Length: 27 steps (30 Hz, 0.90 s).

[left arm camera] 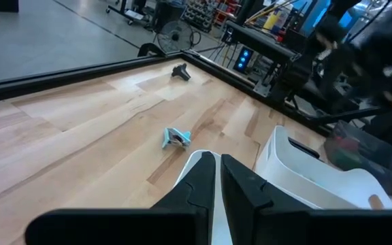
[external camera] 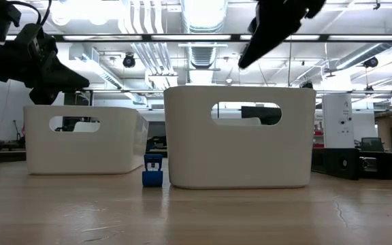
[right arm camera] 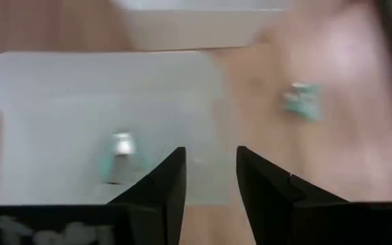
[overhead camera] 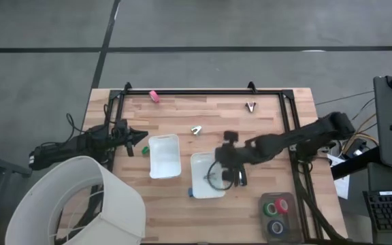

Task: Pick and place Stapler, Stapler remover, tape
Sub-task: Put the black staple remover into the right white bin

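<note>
White tray (overhead camera: 207, 192) near the desk's front edge sits under the empty, parted right gripper (overhead camera: 227, 175), which is clear of its rim.

A pink tape roll (overhead camera: 154, 96) lay near the far edge of the light wooden slatted table (overhead camera: 203, 112); a large white lampshade (overhead camera: 80, 201) overlapped its near-left corner.
</note>
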Motion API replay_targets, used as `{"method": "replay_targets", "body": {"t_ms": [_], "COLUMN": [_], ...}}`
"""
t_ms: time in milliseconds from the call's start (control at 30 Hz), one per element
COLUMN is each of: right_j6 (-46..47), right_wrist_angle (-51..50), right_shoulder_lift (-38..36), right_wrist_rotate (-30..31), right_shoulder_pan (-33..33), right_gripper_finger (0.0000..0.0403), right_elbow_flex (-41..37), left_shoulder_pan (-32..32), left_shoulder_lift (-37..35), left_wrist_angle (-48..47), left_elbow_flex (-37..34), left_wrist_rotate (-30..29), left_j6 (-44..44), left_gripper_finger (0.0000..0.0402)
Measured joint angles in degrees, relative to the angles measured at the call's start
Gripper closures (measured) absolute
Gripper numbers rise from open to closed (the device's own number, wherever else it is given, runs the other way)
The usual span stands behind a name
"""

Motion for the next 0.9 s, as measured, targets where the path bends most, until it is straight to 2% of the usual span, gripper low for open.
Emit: {"method": "replay_targets", "body": {"t_ms": [200, 433, 667, 900], "right_j6": [5.3, 6.1, 5.9, 2.6], "right_wrist_angle": [-4.5, -9.6, -9.8, -9.9], "right_shoulder_lift": [-9.7, -14.8, -12.0, -3.9], "right_wrist_rotate": [1.1, -6.8, -18.9, -21.2], "right_shoulder_pan": [-10.5, -29.1, -46.3, -56.8], "right_gripper_finger": [0.0282, 0.0282, 0.0284, 0.0284], "right_elbow_flex": [-0.1, -0.4, -1.4, -2.0], "left_shoulder_pan": [0.0, 0.0, 0.0, 0.0], "left_shoulder_lift": [0.0, 0.0, 0.0, 0.0], "left_wrist_angle": [-0.1, -0.3, -0.3, -0.3], "left_elbow_flex": [0.0, 0.0, 0.0, 0.0], "left_wrist_rotate": [0.0, 0.0, 0.0, 0.0], "left_j6": [0.0, 0.0, 0.0, 0.0], "left_gripper_finger": [0.0374, 0.0374, 0.0374, 0.0374]}}
